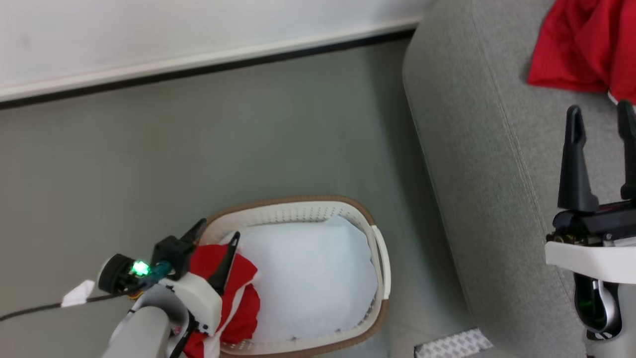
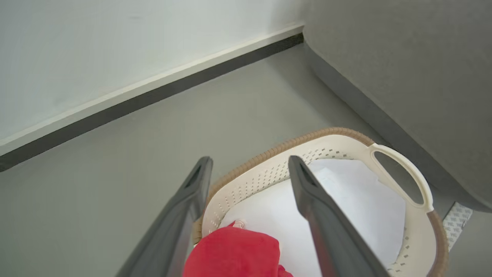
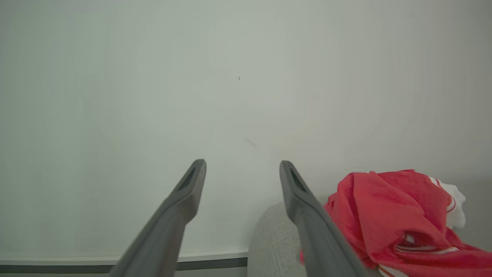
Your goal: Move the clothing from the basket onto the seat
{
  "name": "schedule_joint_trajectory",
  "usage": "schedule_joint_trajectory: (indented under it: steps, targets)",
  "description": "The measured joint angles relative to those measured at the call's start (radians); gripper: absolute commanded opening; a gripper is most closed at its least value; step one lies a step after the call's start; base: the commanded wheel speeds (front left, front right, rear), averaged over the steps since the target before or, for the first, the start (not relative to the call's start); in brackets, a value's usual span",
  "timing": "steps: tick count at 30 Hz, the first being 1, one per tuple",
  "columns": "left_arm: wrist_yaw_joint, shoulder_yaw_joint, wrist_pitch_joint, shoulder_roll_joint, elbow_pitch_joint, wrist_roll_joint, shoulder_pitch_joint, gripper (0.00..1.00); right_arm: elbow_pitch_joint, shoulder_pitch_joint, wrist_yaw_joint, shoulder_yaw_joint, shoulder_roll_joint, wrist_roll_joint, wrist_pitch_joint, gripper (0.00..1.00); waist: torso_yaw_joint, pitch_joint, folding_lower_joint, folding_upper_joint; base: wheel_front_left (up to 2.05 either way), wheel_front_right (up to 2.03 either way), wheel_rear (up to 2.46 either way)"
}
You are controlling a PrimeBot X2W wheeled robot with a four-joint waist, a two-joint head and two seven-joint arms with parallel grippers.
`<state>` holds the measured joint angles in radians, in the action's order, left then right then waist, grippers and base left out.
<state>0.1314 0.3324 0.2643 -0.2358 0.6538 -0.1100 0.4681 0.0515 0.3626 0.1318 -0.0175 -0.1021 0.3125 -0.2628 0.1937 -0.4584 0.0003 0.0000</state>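
Left pincer [image 1: 219,227], jaws apart, hovers over red clothing [image 1: 246,281] in the basket [image 1: 298,211]; right pincer [image 1: 601,105] likewise apart.

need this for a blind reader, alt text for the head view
The open left end effector hangs over a red garment at the left end of a white basket. The open right end effector is over a grey seat bearing a second garment.

Soft red cloth clothing [image 1: 233,293], perforated plastic basket [image 1: 298,211] (braided rim), matt woven seat [image 1: 477,149]
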Motion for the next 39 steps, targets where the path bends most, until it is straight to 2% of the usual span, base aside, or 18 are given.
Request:
schedule_joint_trajectory:
  steps: [9, 19, 24, 28, 35, 36, 37, 38, 39]
  targets:
    - [0.0, 0.296, -0.082, -0.035, 0.265, 0.036, 0.16, 1.0, 0.025, 0.06, 0.0, 0.002, 0.025, 0.002, 0.0, 1.0, 0.064, -0.134, -0.0001, 0.0, 0.0, 0.0, 0.0]
    - [0.0, 0.525, -0.293, -0.054, 0.523, 0.095, 0.316, 1.0, 0.039, 0.119, 0.0, -0.036, 0.042, 0.014, 0.0, 1.0, 0.134, -0.24, -0.0001, 0.0, 0.0, 0.0, 0.0]
    - [0.0, 0.63, -0.371, -0.059, 0.579, 0.165, 0.376, 1.0, 0.041, 0.14, 0.0, -0.047, 0.047, 0.026, 0.0, 1.0, 0.172, -0.282, -0.0002, 0.0, 0.0, 0.0, 0.0]
    - [0.0, 0.697, -0.444, -0.06, 0.607, 0.168, 0.38, 1.0, 0.041, 0.149, 0.0, -0.055, 0.049, 0.039, 0.0, 1.0, 0.204, -0.311, -0.0002, 0.0, 0.0, 0.0, 0.0]
    - [0.0, 0.76, -0.476, -0.084, 0.621, 0.136, 0.4, 1.0, 0.042, 0.164, 0.0, -0.064, 0.049, 0.088, 0.0, 1.0, 0.255, -0.359, -0.0002, 0.0, 0.0, 0.0, 0.0]
    - [0.0, 0.765, -0.478, -0.086, 0.622, 0.126, 0.402, 0.45, 0.042, 0.164, 0.0, -0.063, 0.049, 0.091, 0.0, 1.0, 0.261, -0.364, -0.0002, 0.0, 0.0, 0.0, 0.0]
    - [0.0, 0.771, -0.484, -0.087, 0.624, 0.114, 0.405, 0.45, 0.042, 0.164, 0.0, -0.061, 0.049, 0.095, 0.0, 1.0, 0.266, -0.368, -0.0002, 0.0, 0.0, 0.0, 0.0]
    - [0.0, 0.777, -0.484, -0.087, 0.624, 0.108, 0.407, 0.0, 0.042, 0.164, 0.0, -0.06, 0.049, 0.096, 0.0, 1.0, 0.269, -0.372, -0.0002, 0.0, 0.0, 0.0, 0.0]
    - [0.0, 0.783, -0.487, -0.087, 0.625, 0.102, 0.408, 0.0, 0.042, 0.164, 0.0, -0.06, 0.049, 0.097, 0.0, 1.0, 0.272, -0.374, -0.0002, 0.0, 0.0, 0.0, 0.0]
